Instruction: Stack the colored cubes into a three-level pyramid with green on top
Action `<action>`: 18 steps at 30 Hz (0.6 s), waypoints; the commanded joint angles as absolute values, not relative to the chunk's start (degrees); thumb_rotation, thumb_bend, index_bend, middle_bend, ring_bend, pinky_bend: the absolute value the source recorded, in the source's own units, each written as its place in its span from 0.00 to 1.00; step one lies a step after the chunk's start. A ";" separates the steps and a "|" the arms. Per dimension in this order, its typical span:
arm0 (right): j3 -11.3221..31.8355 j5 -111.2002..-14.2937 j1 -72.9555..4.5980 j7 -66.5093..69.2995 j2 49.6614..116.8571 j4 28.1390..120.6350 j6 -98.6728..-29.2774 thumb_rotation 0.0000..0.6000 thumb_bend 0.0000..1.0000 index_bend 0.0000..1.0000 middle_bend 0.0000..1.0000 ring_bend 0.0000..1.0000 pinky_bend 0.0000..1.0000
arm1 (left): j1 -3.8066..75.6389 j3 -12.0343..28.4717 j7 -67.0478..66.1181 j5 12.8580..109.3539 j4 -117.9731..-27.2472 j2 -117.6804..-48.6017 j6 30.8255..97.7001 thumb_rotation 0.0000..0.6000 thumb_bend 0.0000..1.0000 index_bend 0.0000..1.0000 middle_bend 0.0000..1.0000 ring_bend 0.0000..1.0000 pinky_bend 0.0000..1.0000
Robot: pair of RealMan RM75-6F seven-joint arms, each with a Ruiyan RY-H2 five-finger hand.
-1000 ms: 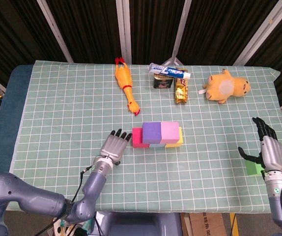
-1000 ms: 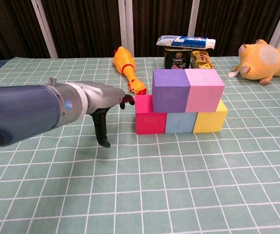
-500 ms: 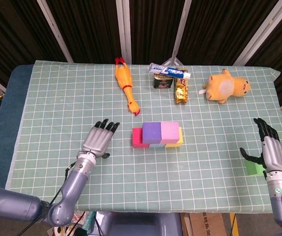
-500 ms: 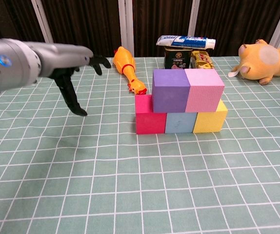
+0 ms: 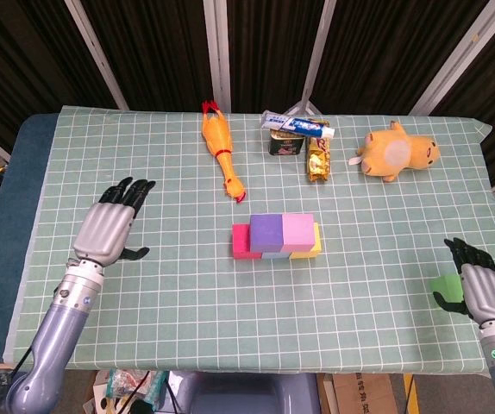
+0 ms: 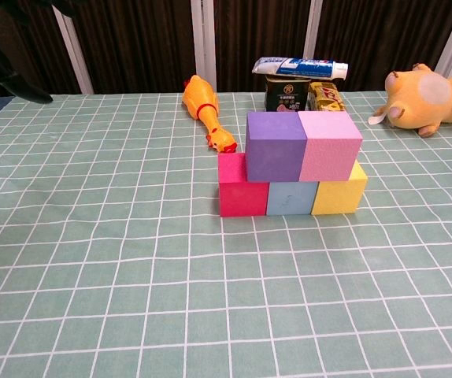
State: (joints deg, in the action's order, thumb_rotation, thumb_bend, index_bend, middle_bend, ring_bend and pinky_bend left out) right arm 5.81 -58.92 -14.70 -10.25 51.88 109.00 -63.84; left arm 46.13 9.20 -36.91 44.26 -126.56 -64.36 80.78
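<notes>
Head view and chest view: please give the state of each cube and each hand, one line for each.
red foam cube: bottom row, left end
light blue foam cube: bottom row, middle
yellow foam cube: bottom row, right end
purple foam cube: second level, left
pink foam cube: second level, right
green foam cube: unstacked, at right hand
left hand: open, empty
right hand: beside green cube, grasp unclear

Lab test rig: gridded tablecloth (image 5: 144,138), black-curtained metal frame (image 5: 222,52).

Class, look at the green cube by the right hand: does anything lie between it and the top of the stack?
Nothing visible does. Bare tablecloth separates the green cube, beside the right hand, from the purple cube and pink cube.
</notes>
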 commanded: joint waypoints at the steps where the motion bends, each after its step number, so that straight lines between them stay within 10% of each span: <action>1: 3.99 -59.73 -14.99 -12.09 50.88 108.68 -61.89 1.00 0.32 0.00 0.00 0.00 0.00 | 43.47 8.48 -33.98 46.91 -128.09 -61.70 81.29 1.00 0.14 0.00 0.06 0.04 0.13; 18: 2.22 -59.52 -18.12 -15.23 53.69 101.16 -56.76 1.00 0.31 0.00 0.04 0.00 0.00 | 37.26 7.85 -29.94 53.46 -130.39 -56.28 82.65 1.00 0.15 0.00 0.06 0.04 0.13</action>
State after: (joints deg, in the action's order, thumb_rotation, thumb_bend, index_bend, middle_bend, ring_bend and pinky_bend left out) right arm 2.12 -59.92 -17.69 -15.20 53.13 101.96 -57.28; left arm 37.27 7.84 -29.93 53.45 -130.37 -56.29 82.66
